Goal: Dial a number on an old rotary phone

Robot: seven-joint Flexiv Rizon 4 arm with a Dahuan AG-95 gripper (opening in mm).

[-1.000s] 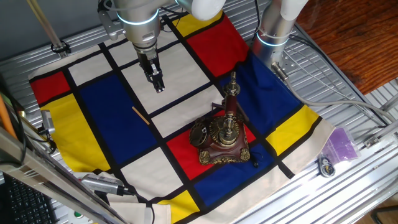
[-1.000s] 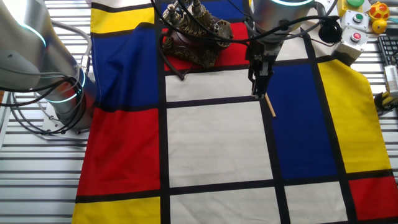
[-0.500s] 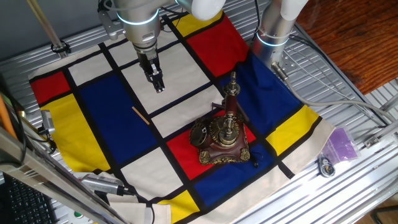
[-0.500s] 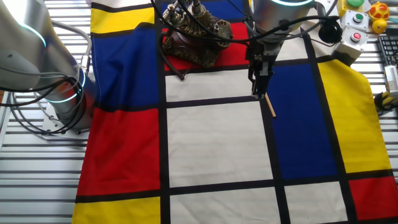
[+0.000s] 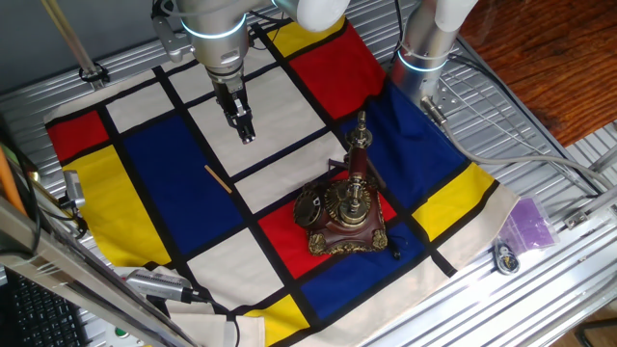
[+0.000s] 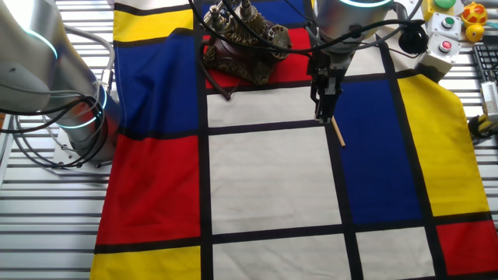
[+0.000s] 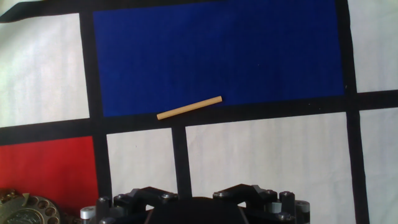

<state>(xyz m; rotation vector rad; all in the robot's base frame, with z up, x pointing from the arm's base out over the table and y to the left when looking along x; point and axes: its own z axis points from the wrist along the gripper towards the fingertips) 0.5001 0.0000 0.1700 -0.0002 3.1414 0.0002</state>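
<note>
Two fixed cameras overlook the checkered cloth (image 5: 154,164) from opposite sides; the hand camera looks straight down.

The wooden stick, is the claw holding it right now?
No, the wooden stick lies flat on the blue patch of the cloth, with nothing gripping it.

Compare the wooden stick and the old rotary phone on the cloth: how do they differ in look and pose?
The wooden stick is thin, plain and pale; the old rotary phone is bulky and ornate, dark red-brown with brass trim. The stick lies flat on a blue panel, while the phone stands on a red panel with its handset upright. The stick is far smaller than the phone. Both rest on the colourful cloth, and the gripper touches neither.
</note>
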